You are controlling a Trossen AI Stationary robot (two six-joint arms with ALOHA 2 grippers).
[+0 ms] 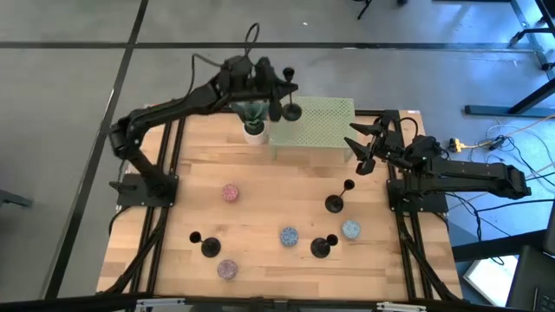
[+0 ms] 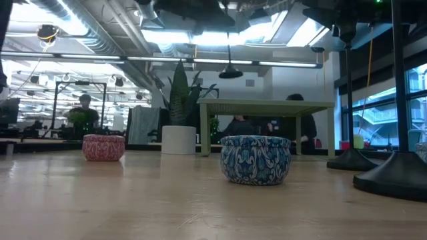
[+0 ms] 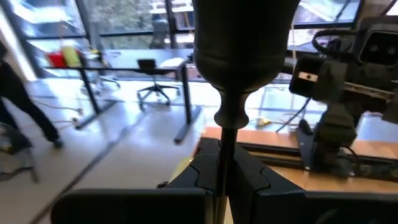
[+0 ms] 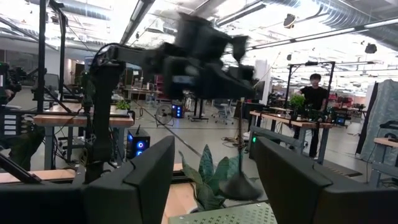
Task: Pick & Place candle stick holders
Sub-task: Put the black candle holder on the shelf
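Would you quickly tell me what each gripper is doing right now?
Left gripper: shut on a candle stick holder.
Right gripper: open, holding nothing.

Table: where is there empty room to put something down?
Free: the wood between the pink tin and the holder near the right arm, and the green platform right of the holder the left fingers carry. Crowded: the front, among tins and two more holders.
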